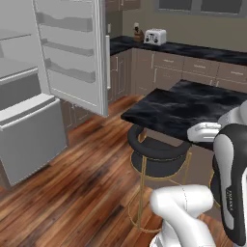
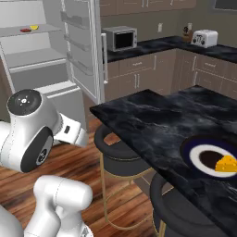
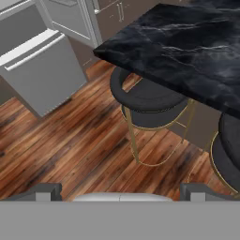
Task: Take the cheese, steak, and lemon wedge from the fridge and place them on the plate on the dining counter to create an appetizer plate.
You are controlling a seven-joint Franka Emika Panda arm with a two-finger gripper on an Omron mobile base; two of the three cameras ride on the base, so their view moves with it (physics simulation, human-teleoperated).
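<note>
Claw [image 3: 121, 191] wide open, holding nothing; it looks down at wood floor and a stool [image 3: 149, 104], between fridge [image 2: 34, 69] and counter [image 2: 185, 120].

Cheese [image 2: 226, 163] lies on the plate [image 2: 194, 147], so 1 of 3 items placed, I judge.

Steak [image 2: 25, 30] and lemon [image 2: 34, 27] sit side by side on the upper shelf, door open.

Next step, probably: back to the fridge. Approach square to the shelf, clear of the door [image 2: 83, 46], claw level, take the flat red slab by its edges.

Cheese: orange-yellow chunk, toward the plate's right side.
</note>
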